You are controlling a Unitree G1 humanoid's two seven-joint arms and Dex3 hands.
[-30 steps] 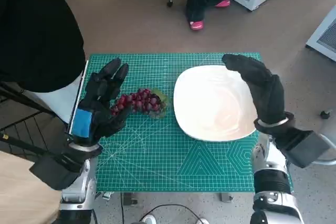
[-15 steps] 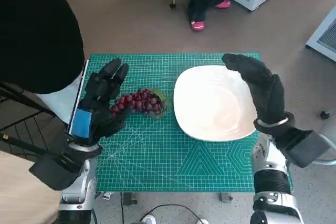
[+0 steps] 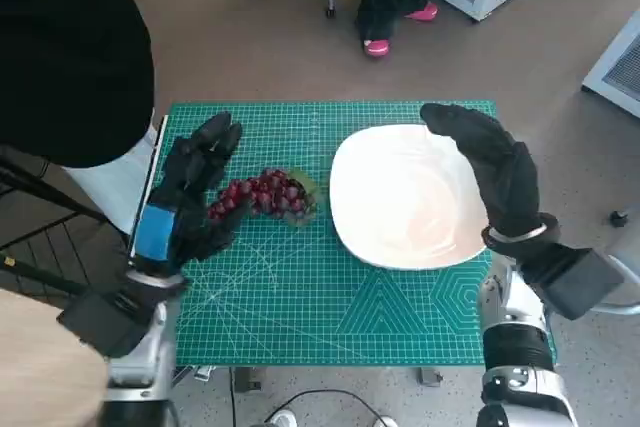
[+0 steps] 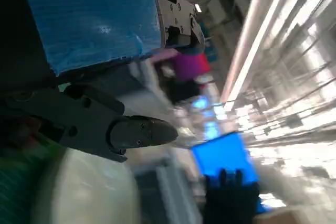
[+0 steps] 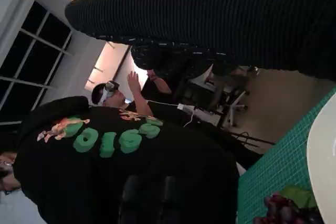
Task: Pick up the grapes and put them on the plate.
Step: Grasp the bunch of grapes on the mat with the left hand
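Your grapes (image 3: 262,195) lie on the green mat (image 3: 300,287) on the counter, just left of the white plate (image 3: 405,197), which holds nothing. Your left hand (image 3: 190,197) sits right beside the bunch, fingers (image 3: 218,137) spread and gripping nothing. Your right hand (image 3: 495,172) hovers over the plate's far edge, open and empty. The pickup, carry and placing are all left to do.

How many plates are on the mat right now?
1. The white plate sits on the right half of the green mat, with the grapes to its left and the right robot hand over its right rim.
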